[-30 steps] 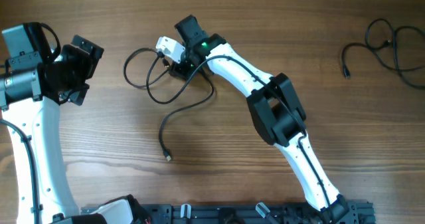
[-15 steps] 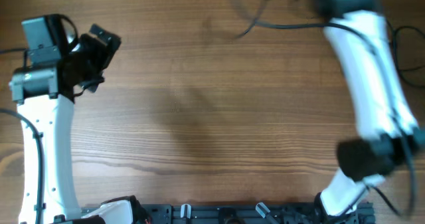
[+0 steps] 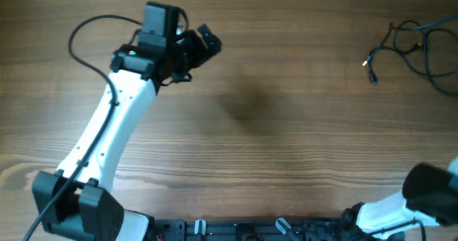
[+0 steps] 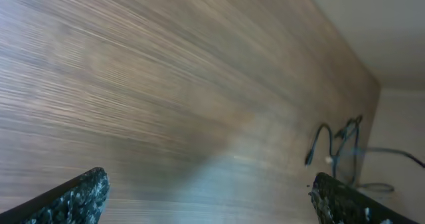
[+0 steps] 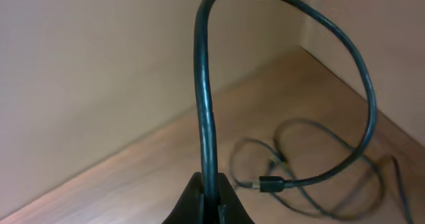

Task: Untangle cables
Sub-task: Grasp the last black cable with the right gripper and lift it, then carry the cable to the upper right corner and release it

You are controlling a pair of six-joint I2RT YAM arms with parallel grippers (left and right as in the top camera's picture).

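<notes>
Cable clamped in right tool, left tool released

On my overhead feed, the right arm shows only at the near right corner, its tool out of frame. The left arm runs from the near left corner up toward the far middle of the desk. At the far right lie the cables, a loose tangle well apart from the left tool, with one plug end sticking out on its left side.

My left wrist feed is blurred. Closest in, the two fingertips sit at the bottom corners, spread wide with only wood grain between them. Far beyond, the tangle lies near the desk's end, by the wall.

On my right wrist feed the fingers are pressed together on the cable. It rises straight from them, arches over to the right and drops to a plug low by the desk. Behind that, more loops lie on the wood, near the wall.
</notes>
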